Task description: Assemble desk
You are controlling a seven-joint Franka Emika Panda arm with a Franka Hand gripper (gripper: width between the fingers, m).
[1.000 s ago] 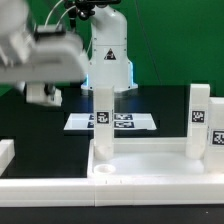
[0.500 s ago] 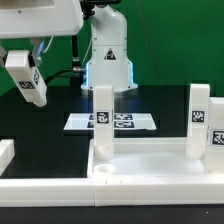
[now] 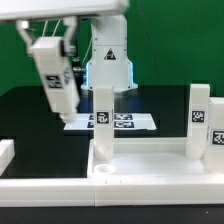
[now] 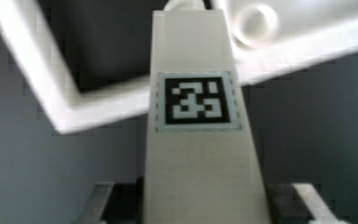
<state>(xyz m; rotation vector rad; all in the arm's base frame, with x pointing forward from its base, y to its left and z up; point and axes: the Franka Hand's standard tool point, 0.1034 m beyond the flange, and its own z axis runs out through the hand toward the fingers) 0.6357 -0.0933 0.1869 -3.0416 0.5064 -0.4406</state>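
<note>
Desk tabletop [image 3: 150, 165] is seen lying upturned on the black table [image 3: 30, 105], with two legs [image 3: 103, 120] standing upright in its far corner sockets (the other at the exterior view's right). A third tagged leg [image 3: 55, 78] is held tilted in the air, clamped by the gripper [image 4: 195, 205]. The marker board [image 3: 140, 122] lies behind.

A black table [image 3: 25, 110] carried the parts. The marker board [image 3: 135, 123] lay flat on it toward the back. In front sat the white tabletop [image 3: 150, 165], and a small white block [image 3: 5, 155] rested at the exterior view's left edge.
</note>
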